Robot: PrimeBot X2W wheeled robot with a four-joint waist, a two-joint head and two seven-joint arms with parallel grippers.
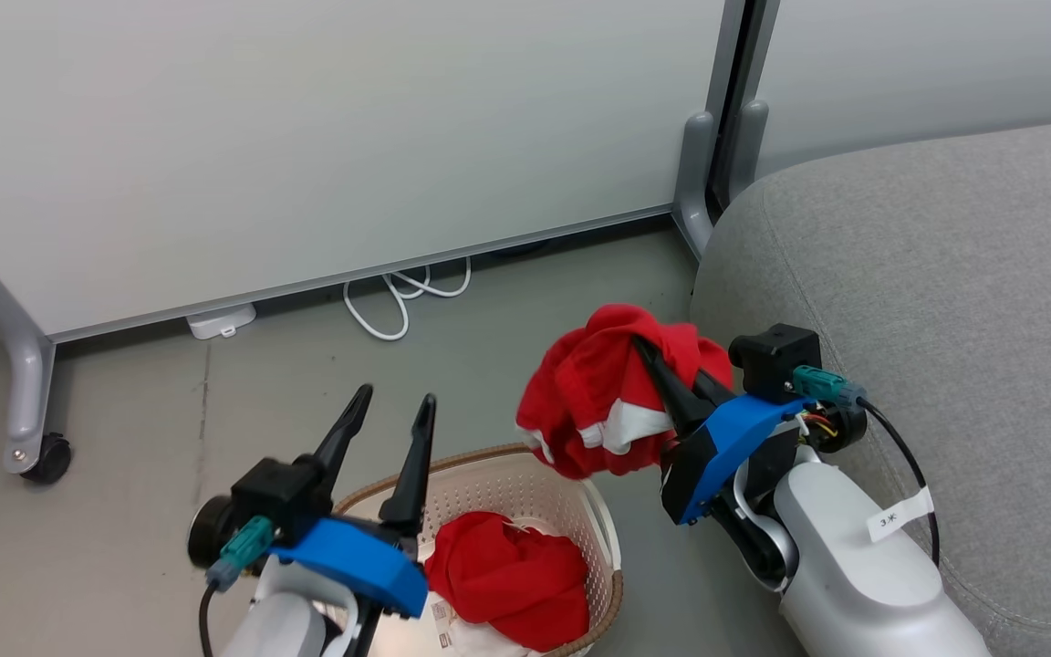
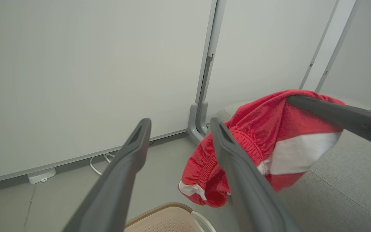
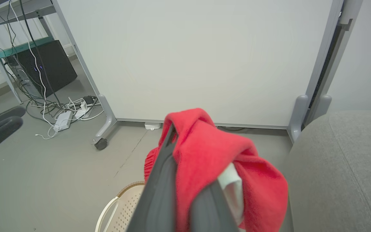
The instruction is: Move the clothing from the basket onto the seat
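the right gripper point(image 1: 651, 358) is closed tight on a red garment point(image 1: 594, 392) with white trim. it holds the garment in the air above the far rim of the basket point(image 1: 535, 488), close to the rounded corner of the grey seat point(image 1: 945, 274). the cloth droops over its dark fingers. a second red garment point(image 1: 512, 579) lies bunched inside the cream basket. the left gripper point(image 1: 398, 399) hovers by the basket's left side, jaws spread apart, holding nothing. white panels point(image 1: 306, 137) stand behind.
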